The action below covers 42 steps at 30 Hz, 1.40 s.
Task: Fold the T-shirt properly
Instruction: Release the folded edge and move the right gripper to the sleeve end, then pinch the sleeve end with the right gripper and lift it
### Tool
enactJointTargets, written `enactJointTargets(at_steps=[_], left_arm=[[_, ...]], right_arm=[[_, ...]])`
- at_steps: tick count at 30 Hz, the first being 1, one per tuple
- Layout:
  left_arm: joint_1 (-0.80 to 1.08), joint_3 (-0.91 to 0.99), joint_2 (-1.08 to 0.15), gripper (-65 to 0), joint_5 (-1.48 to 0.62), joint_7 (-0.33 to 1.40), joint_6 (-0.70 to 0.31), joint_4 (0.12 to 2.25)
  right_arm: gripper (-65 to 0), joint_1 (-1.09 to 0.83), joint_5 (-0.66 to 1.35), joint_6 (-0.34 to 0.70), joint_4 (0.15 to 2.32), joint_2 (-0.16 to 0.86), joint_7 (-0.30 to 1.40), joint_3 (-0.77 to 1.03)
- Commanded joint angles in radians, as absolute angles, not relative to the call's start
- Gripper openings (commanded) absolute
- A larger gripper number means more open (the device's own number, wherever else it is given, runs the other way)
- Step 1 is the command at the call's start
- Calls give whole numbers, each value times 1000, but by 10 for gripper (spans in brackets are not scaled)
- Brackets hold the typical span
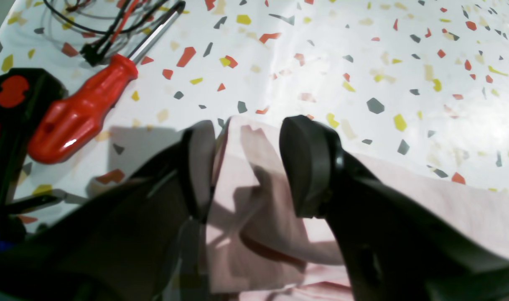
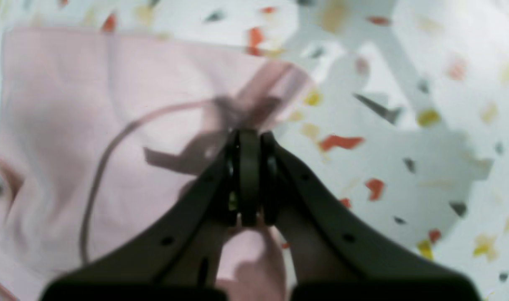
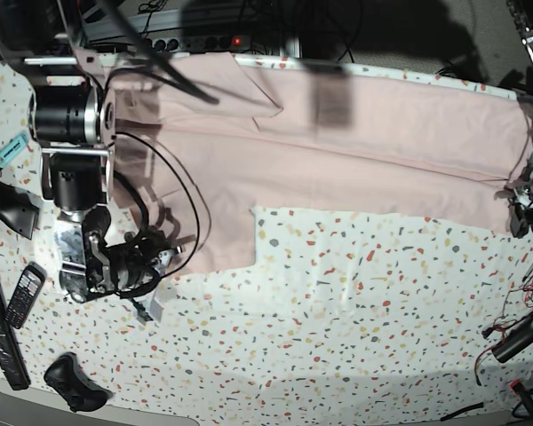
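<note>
T-shirt [image 3: 355,146]: you have it spread plain side up along the far side of the speckled table [image 3: 355,319], folded lengthwise into a long band, with one wider flap hanging toward the near edge at the end where the right arm works.
Right gripper [image 2: 249,144]: your jaws are pressed tight together, pinching a pink corner of the T-shirt [image 2: 112,104] at the flap's edge; cloth bunches just beneath the pads.
Left gripper [image 1: 248,167]: your jaws stand partly open, straddling a raised fold of the T-shirt [image 1: 246,200] at its other end; the left pad touches the cloth, the right pad is apart from it.
Screwdriver [image 1: 83,108]: a red-handled one lies on the table just beside the T-shirt's end, near the left gripper.
Cable [image 2: 112,146]: a thin dark cable loops over the pink cloth beside the right gripper.
Phone [image 3: 23,295]: it lies on the table well apart from the T-shirt, on the right arm's side.
</note>
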State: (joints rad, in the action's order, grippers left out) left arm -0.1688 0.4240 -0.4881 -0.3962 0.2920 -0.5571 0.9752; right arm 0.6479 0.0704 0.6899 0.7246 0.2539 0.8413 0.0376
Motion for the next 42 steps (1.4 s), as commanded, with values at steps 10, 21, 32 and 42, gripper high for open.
enactJointTargets(at_steps=[10,21,32,42], left_arm=[[-188,430,-511,-371,-413,268,-562,995],[-188,430,-511,-371,-413,268,-562,995],[-188,430,-511,-371,-413,269,-562,995],[-188,430,-511,-371,-413,269,-562,995]], right_arm=[[-648,451,250,698,1265,260,916,39],[-648,117,389,698,1676,257,929,39],[-648,-146,529,698,1952,258,945,39],[-648,-294,583,698,2039,258,943,-9]])
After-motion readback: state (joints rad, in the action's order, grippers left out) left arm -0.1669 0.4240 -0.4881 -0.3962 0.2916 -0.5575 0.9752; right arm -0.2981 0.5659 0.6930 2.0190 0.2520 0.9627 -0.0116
